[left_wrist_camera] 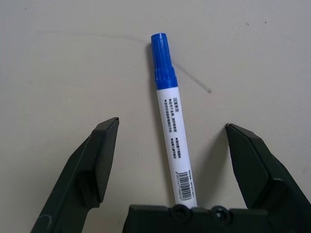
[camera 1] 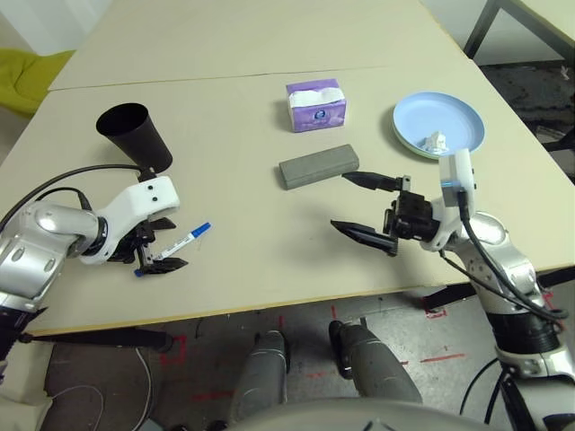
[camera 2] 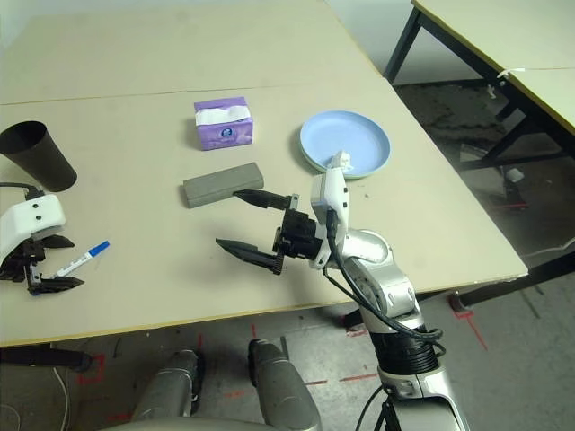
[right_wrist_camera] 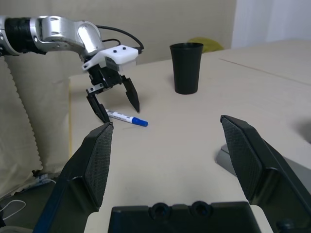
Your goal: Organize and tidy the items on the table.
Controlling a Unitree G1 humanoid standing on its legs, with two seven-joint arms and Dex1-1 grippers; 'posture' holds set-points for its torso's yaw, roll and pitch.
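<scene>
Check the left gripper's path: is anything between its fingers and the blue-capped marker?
Nothing visible. The left gripper is open, with a finger on either side of the marker, which lies flat on bare table between them.

Setting reads as a robotics lab or test room, not a home. Several plain beige tables (camera 1: pixel 225 54) on black metal legs (camera 2: pixel 406 40) are pushed edge to edge, and a further one stands apart across a gap. Floor is bare speckled grey concrete (camera 2: pixel 503 144), marked with red tape corners and lines (camera 1: pixel 184 346) near the robot's position. Loose black cables (camera 1: pixel 54 175) run along the arms and a white cord (camera 1: pixel 144 377) trails on the floor. A cream curtain (right_wrist_camera: pixel 29 145) hangs along one side. A yellow-green seat (camera 1: pixel 27 76) sits past the far table edge.
</scene>
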